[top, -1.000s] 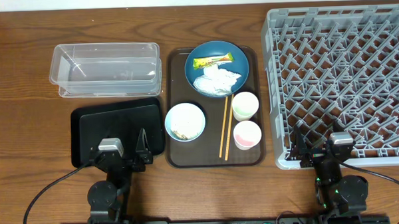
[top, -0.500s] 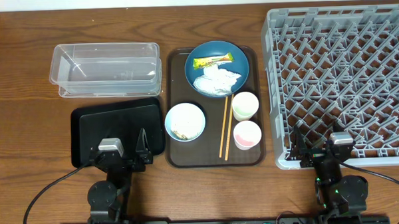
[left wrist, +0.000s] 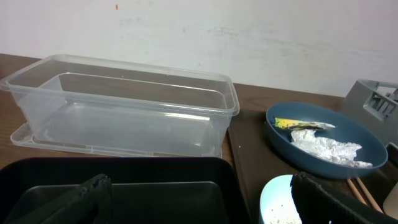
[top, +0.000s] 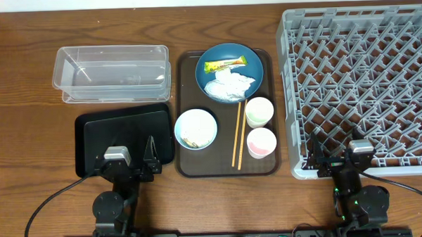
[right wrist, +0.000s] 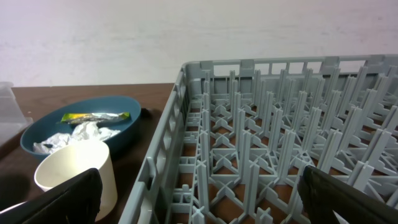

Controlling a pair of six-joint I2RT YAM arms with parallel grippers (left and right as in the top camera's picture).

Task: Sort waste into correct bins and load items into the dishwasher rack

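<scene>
Brown wood makes up the worktop (top: 29, 139). In the middle of it lies a brown tray (top: 212, 164) with the dirty things on it.

At the far end of the brown tray sits the blue plate (top: 255, 64). On the plate lie the yellow-green wrapper (top: 224, 64) and, just on the near side of it, the white tissue (top: 229, 85), all scrunched up.

Closer to the robot, on the left side of the brown tray, stands the white bowl (top: 197, 121). A few brownish food bits (top: 191, 142) lie at its bottom. The chopsticks (top: 236, 135) lie side by side just right of the bowl. They run from the plate toward the robot.

Right of the chopsticks stand two cups, one behind the other. The pale cup (top: 259, 112) is farther away and the pink cup (top: 261, 142) is nearer.

The clear tub (top: 110, 47) sits on the left, far from the robot. The black tray (top: 123, 125) lies on the near side of it, right beside the brown tray. The big grey rack (top: 289, 95) fills the right side of the worktop.

The left tool (left wrist: 208, 193) hangs over the near edge of the black tray. Its fingers (left wrist: 93, 196) are spread wide and hold nothing.

The right tool (right wrist: 202, 186) hangs at the near left corner of the rack. Its fingers (right wrist: 59, 196) are spread wide too, and they hold nothing.
</scene>
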